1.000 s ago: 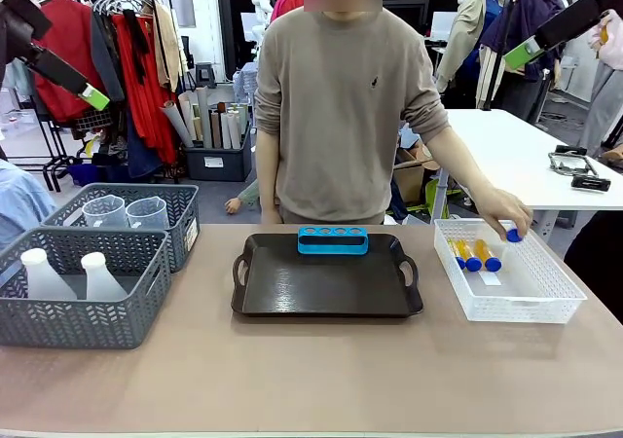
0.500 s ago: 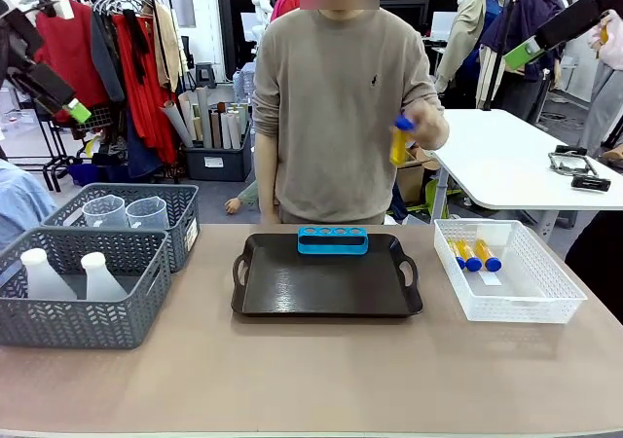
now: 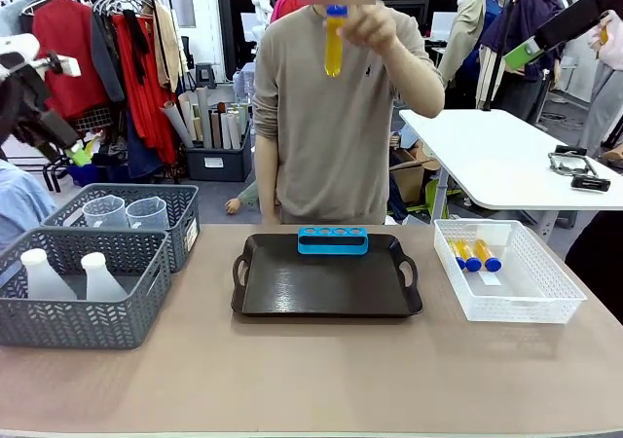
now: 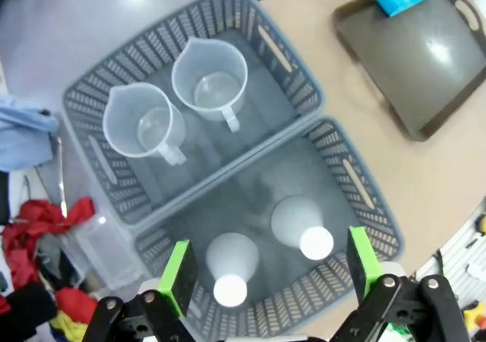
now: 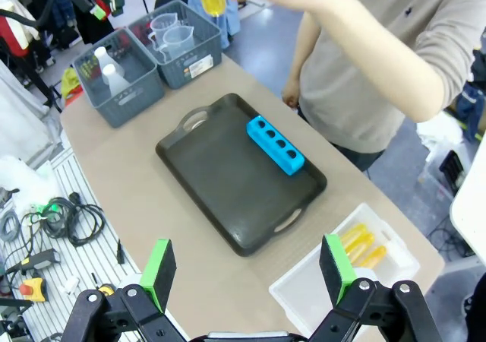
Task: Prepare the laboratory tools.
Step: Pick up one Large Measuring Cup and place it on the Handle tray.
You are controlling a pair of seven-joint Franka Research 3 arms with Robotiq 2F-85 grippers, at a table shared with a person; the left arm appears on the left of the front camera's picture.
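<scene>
At the near left of the worktop (image 3: 311,375), the front grey basket (image 3: 83,326) holds two conical flasks (image 3: 44,273); the rear grey basket (image 3: 185,226) holds two beakers (image 3: 146,212). Above both hangs the left gripper (image 4: 266,270), fingers apart and empty. The right gripper (image 5: 247,270), high over the worktop, is likewise spread and empty. At the middle, the blue rack (image 3: 333,239) stands at the far edge of the black tray (image 3: 321,287), holes empty. To the right, blue-capped tubes (image 3: 474,254) lie in the white basket (image 3: 550,297). Beyond, the person's hand (image 3: 368,27) holds one raised tube (image 3: 335,44) upright, cap up
</scene>
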